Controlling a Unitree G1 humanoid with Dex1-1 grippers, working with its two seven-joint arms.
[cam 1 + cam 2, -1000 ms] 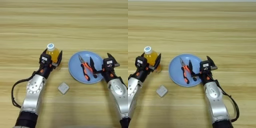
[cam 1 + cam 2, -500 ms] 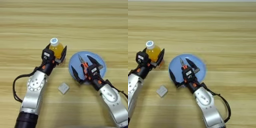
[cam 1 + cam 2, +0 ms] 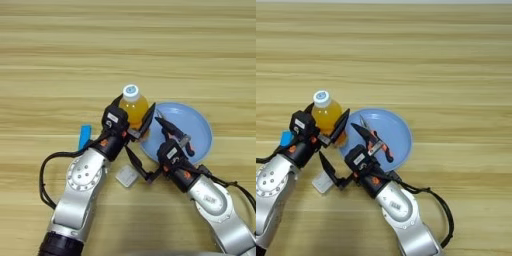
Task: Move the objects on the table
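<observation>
Nearest the robot, the white block (image 3: 127, 176) lies on the tabletop (image 3: 125, 50) between both arms. Right hand (image 3: 150, 150) spread wide, holding nothing, one finger over the plate (image 3: 195, 125) by the pliers (image 3: 176, 134), the other beside the block (could knock either). Left hand (image 3: 131, 116) closed around the juice bottle (image 3: 133, 105), just beside the plate rim; hands are crowded, a collision could tip it. Left eye view shows the blue bar (image 3: 85, 136) whole; right eye view shows only its end.
</observation>
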